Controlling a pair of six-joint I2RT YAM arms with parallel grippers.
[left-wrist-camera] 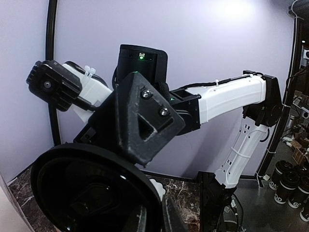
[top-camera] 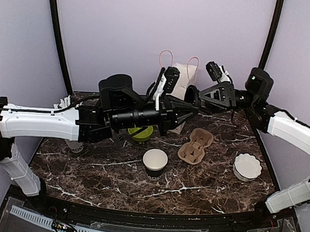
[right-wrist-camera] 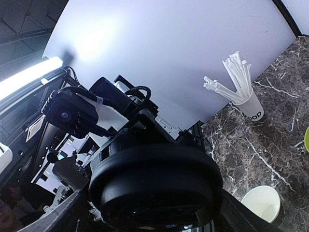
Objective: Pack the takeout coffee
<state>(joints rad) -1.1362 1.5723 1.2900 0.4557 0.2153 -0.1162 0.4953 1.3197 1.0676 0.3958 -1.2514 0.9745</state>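
Hanging above the table's [top-camera: 86,169] back edge, the black lid [right-wrist-camera: 154,188] is pinched by the left gripper [top-camera: 190,112], jaws nearly closed; the right gripper [top-camera: 197,95] straddles it, jaws wide, contact unclear. The open paper cup [top-camera: 155,163] stands mid-table, nearer the front edge.

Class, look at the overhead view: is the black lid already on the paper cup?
No, the cup stands open on the table, its white inside showing.

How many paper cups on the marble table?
2. Black paper cup with white inside, front centre; white printed paper cup of straws, left side, partly under the left arm. Others may be hidden.
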